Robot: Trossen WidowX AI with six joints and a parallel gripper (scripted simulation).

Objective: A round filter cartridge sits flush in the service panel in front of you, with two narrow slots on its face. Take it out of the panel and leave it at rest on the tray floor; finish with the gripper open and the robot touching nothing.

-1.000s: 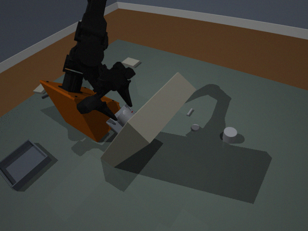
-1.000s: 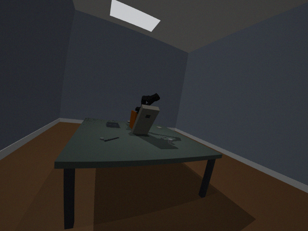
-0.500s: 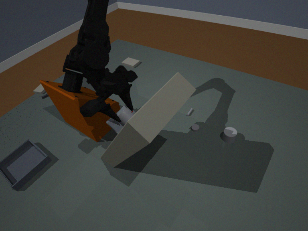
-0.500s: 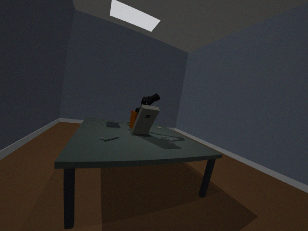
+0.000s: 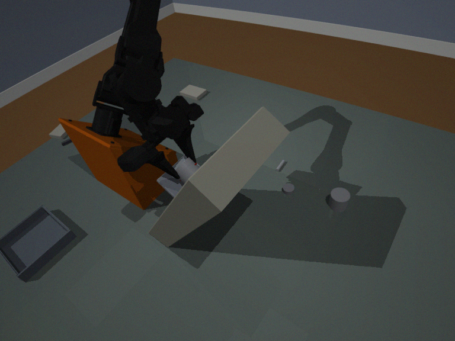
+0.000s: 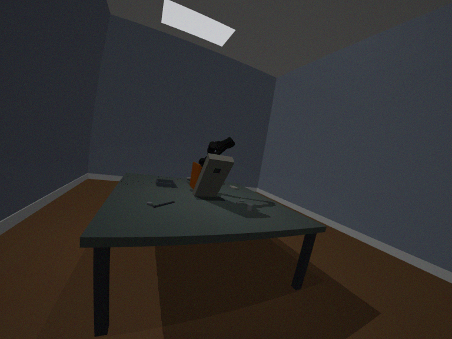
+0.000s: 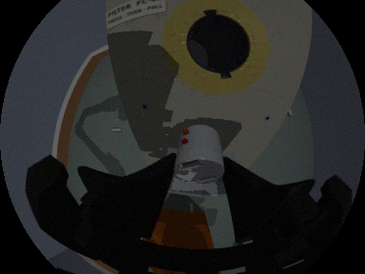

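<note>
From the top, the gripper pinches a grey keyed tool just behind the tilted panel, probably for the cartridge slots; the tray lies well apart. The exterior view shows only the panel's far face. At the wrist, the dark cartridge sits in the panel's yellow ring, beside a label too blurred to read.

pale cartridge out of panel, gripped; tray apart.

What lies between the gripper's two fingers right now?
A pale cylinder with two red dots, apparently the cartridge, clamped in the gripper; the wrist view shows it best.
</note>
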